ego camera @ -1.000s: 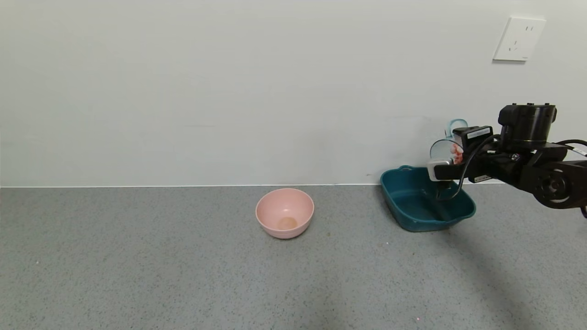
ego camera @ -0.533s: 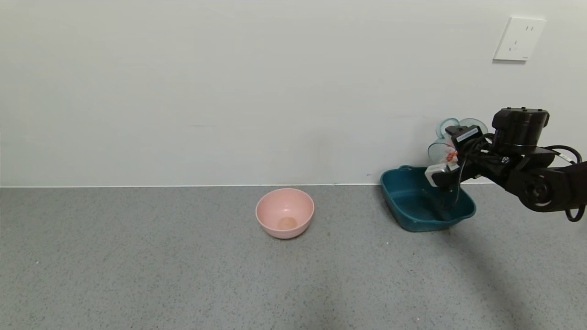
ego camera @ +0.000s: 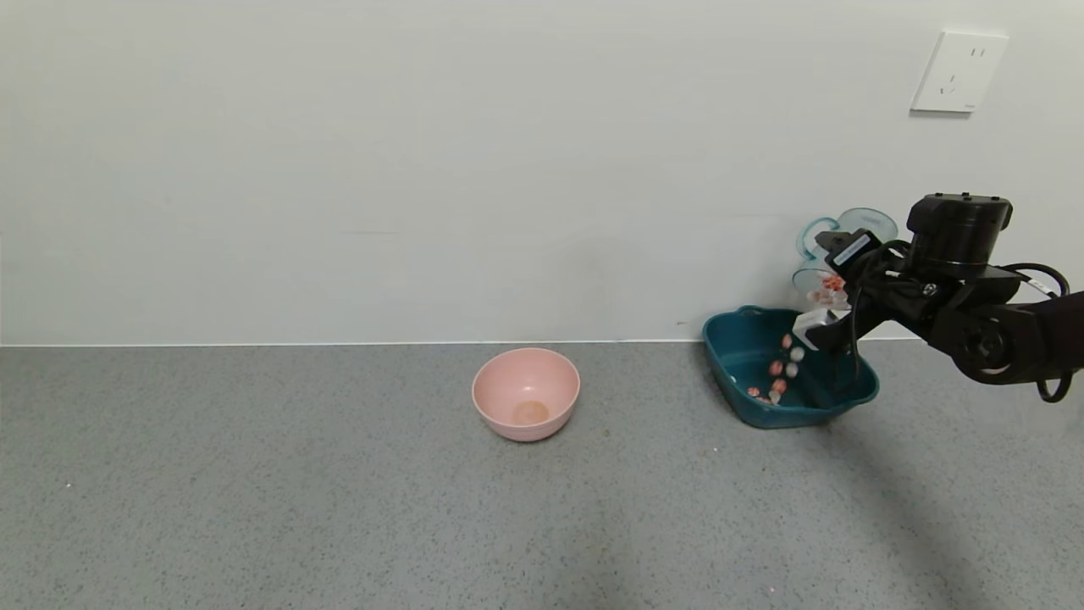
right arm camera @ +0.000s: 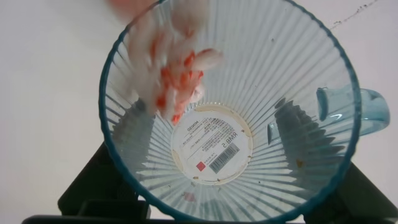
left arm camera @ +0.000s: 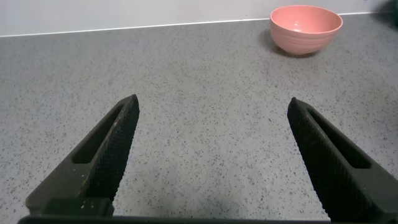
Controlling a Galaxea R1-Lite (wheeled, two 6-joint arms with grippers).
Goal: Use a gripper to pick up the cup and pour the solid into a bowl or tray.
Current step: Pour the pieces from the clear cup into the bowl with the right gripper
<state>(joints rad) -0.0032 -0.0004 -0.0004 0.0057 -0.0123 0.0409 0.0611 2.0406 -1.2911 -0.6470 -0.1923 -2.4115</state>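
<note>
Left to right, all places relative to the basin (ego camera: 834,405). Far left, out of the head view: left gripper (left arm camera: 211,155), idle, jaws spread wide over bare counter (ego camera: 254,491), holding nothing. Left of the basin, well apart: pink bowl (ego camera: 526,394), upright, a pale patch on its floor, no part in the pour. Centre of action: basin, dark teal, standing on the counter against the wall (ego camera: 423,169). Inside it and in the air just above: solid (ego camera: 775,377), red-orange and white pieces, some landed on the floor, some falling. Above the basin's right rim: cup (ego camera: 826,254), tipped steeply, mouth down toward the basin, handle uppermost. Around the cup: right gripper (ego camera: 838,288), closed on its ribbed wall. In the right wrist view, more pieces sliding along the inner wall toward the mouth; label on the base laid bare. Above right on the wall: socket (ego camera: 959,73). Progress, as judged: pick-up done, pour under way, perhaps half complete; remaining, emptying the last pieces, with little sign of spill risk.
</note>
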